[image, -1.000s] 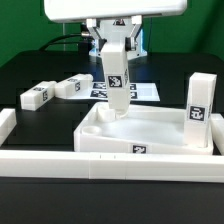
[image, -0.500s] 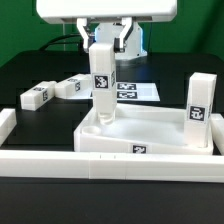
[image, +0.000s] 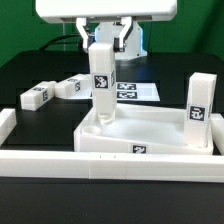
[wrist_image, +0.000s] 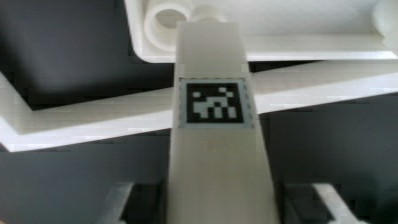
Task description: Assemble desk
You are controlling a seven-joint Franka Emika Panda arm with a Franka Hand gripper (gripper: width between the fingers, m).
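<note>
- The tabletop point(image: 150, 128) lies on the black counter point(image: 30, 60), rim up, just behind the long white border wall point(image: 60, 165).
- One standing leg point(image: 197, 105) is upright in the tabletop's corner at the exterior view's right. That corner looks done, though the pictures do not show how firmly the leg is seated.
- The held leg point(image: 102, 85) is the second one in hand. It hangs nearly upright, its lower end down inside the tray at the near corner on the exterior view's left.
- In the wrist view, the round corner recess point(wrist_image: 173, 15) shows open just beside the leg's far tip, so this leg seems to rest next to its hole and is not yet fitted.
- Two loose legs point(image: 35, 95) point(image: 72, 87) lie flat on the counter, well apart from the tabletop on the exterior view's left, near the marker board point(image: 135, 90). By my reckoning, the task is under halfway, with three legs left to fix.
- The arm reaches down from above the far side of the tabletop, its wrist tilted somewhat off straight down.
- The fingers point(image: 90, 38) are clamped on the held leg's upper end, one on each side, with its tag face turned toward the exterior camera.
</note>
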